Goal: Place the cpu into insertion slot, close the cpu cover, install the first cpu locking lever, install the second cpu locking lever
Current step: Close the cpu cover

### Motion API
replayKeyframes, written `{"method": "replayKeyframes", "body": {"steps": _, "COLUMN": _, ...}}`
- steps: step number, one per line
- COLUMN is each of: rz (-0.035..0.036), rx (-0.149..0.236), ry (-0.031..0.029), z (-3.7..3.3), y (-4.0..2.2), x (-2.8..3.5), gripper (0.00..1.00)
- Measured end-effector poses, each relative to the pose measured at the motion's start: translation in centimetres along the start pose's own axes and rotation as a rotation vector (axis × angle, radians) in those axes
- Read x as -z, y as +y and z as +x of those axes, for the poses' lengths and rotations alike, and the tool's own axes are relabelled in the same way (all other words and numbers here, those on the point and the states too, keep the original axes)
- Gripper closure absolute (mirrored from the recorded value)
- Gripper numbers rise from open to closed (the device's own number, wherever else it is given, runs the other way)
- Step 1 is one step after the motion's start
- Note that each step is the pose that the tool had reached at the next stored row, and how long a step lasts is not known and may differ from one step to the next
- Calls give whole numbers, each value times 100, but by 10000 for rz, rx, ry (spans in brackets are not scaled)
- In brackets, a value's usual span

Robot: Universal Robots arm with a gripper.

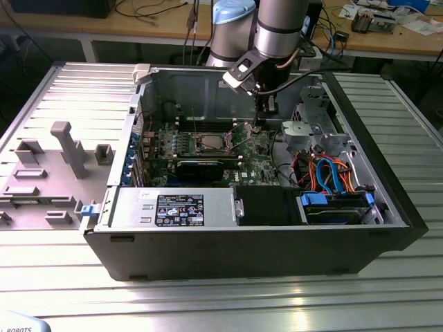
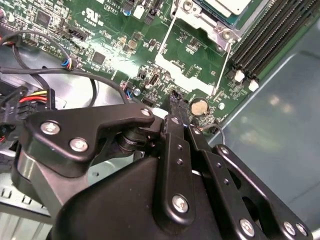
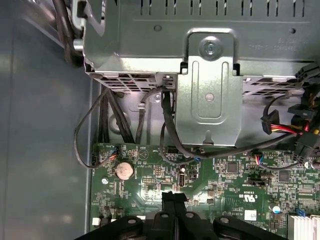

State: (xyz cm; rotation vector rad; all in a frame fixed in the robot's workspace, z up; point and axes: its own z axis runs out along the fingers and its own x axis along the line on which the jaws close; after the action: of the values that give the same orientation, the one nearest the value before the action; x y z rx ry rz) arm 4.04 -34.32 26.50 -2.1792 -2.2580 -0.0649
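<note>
The black two-fingered gripper (image 3: 173, 196) hangs low over the green motherboard (image 3: 225, 182), its fingers pressed together with nothing seen between them. It stands just to the exterior view's right of the square, silver-rimmed insertion slot (image 1: 200, 144), apart from it. The small silver-topped cpu (image 2: 226, 5) lies inside that slot.

The tip is very near the board, close to a round silver coin battery (image 2: 200, 106) and some small connectors. A drop or a sideways sweep from here could, I judge, scrape a component or knock the battery. Thin wire locking levers (image 2: 221, 67) stand raised off the slot. A closed tip crossing them might snag or bend one, or slip off onto the board. The black cable bundle (image 3: 167, 125) under the grey metal drive bracket (image 3: 210, 100), to the exterior view's right of the gripper, could catch the wrist.

In the second wrist view the chip is cut off at the picture's edge. A silvery metal frame (image 2: 202, 24) surrounds it, but that is the slot's own rim, not the cpu cover lying shut. Nor are the levers latched. The gripper's body hides the board beneath the tip, so contact cannot be judged.
</note>
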Motion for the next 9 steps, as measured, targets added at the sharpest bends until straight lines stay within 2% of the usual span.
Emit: {"method": "replayKeyframes", "body": {"steps": 9, "rz": 17, "rx": -1, "ry": 0, "z": 1, "y": 40, "x": -176, "gripper": 89}}
